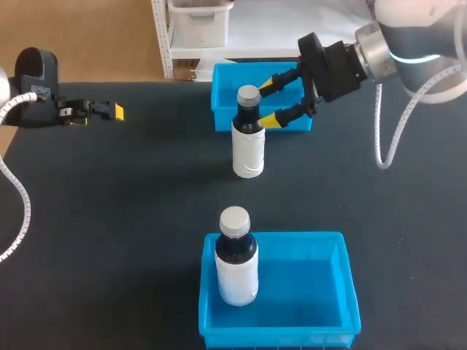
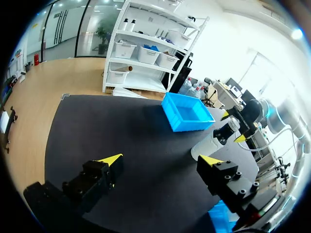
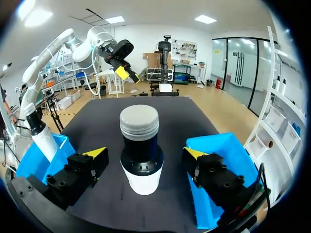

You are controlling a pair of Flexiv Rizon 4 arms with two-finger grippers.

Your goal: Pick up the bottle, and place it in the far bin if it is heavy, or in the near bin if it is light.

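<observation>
A bottle with a white body, dark neck and grey cap stands upright on the black table, just in front of the far blue bin. My right gripper is open, its yellow-tipped fingers just short of the bottle's neck without touching it. The right wrist view shows the bottle centred ahead of the spread fingers of that gripper. A second, similar bottle stands inside the near blue bin. My left gripper hangs open and empty at the table's far left.
In the left wrist view, the open left gripper looks across bare black table toward the far bin, the bottle and my right gripper. The table's far edge runs just behind the far bin.
</observation>
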